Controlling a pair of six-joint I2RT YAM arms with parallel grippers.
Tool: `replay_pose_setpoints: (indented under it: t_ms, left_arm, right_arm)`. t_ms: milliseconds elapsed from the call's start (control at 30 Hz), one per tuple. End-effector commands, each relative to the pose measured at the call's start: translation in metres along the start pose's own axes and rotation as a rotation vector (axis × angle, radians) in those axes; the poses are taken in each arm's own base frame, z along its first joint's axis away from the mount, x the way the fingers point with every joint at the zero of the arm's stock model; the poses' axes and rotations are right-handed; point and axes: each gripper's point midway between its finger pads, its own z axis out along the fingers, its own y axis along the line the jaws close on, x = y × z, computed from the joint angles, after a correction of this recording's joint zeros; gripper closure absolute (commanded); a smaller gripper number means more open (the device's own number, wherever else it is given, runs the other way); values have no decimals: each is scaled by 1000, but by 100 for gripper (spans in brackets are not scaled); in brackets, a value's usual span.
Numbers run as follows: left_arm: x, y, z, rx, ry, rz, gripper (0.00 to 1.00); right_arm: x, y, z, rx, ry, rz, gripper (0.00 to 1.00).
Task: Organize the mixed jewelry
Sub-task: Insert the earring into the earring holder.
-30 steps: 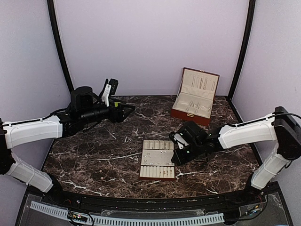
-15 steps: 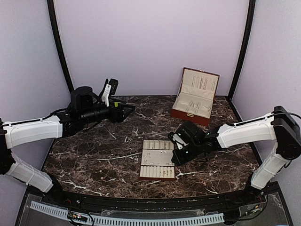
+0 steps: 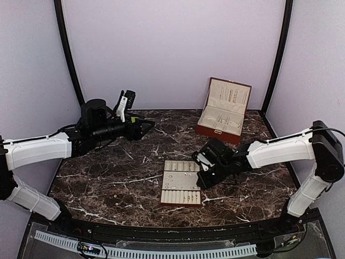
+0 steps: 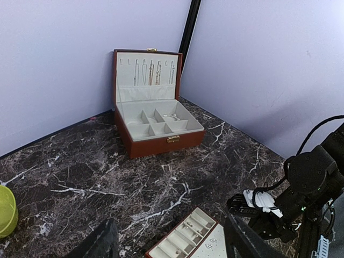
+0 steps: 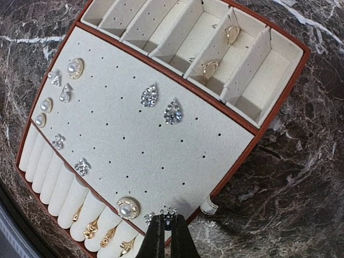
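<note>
Clamped in right fingers: sparkly stud, poised just over tray near edge, beside pearl stud; left fingers apart, well away.

walls: lilac | posts: black | tabletop: dark veined marble

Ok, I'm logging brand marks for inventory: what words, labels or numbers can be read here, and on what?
None can be read.
The jewelry box, the slotted tray and the stud at the tips of the right hand show no lettering.
The small white tab at the tray's edge looks blank, though it is too small to be sure.
</note>
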Motion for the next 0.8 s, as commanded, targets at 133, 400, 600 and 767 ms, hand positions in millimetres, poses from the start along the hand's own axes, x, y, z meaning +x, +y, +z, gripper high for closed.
replay_pose_setpoints:
  t_ms: [133,400,600,767]
  left_arm:
    - [1,1,-1,-4,9,-11,30]
    - [1,1,-2,-5,8,-11,30]
    - [1,2,-2,-6,8,-11,30]
    - [1,2,-2,-6,9,-13,30]
  right_arm:
    - [12,-6,9,61,85,-48,100]
    - [12,-4,15,83,114,-80,100]
    - [9,-1,14,81,115,-90,100]
    - [0,4,5,68,83,-81,92]
